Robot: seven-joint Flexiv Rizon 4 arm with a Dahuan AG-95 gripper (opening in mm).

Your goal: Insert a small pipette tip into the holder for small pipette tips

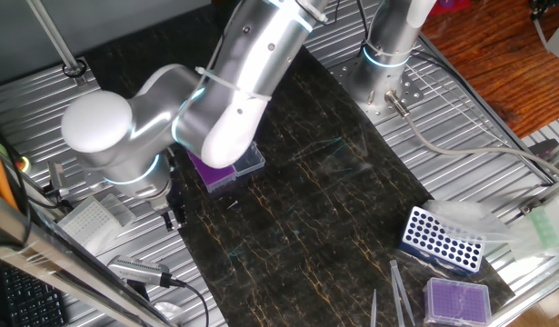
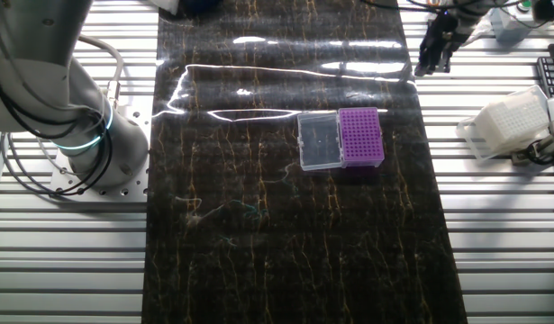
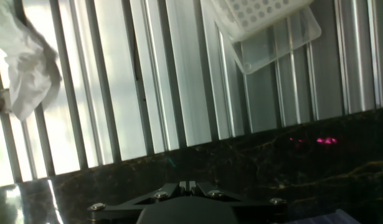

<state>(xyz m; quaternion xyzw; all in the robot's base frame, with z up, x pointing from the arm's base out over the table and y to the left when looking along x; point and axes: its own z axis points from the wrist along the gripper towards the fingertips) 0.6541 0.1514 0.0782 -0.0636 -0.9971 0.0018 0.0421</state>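
The holder for small pipette tips (image 2: 360, 137) lies mid-mat, its purple gridded top to the right of its clear lid panel (image 2: 318, 141). In one fixed view the arm hides most of it, leaving a purple corner (image 1: 214, 173). My gripper (image 2: 436, 52) hangs over the mat's far edge, well away from the holder, and also shows in both fixed views (image 1: 174, 214). In the hand view the fingertips (image 3: 188, 185) meet along a thin seam with nothing visible between them. A tiny teal sliver, possibly a small pipette tip (image 3: 171, 163), lies on the mat just beyond them.
A white tip rack with a clear lid (image 3: 260, 15) sits on the slatted metal table beyond the mat edge, as does crumpled white plastic (image 3: 26, 59). A blue rack (image 1: 443, 238), a purple box (image 1: 458, 300) under a clear lid and grey tweezers (image 1: 399, 291) lie at the other end.
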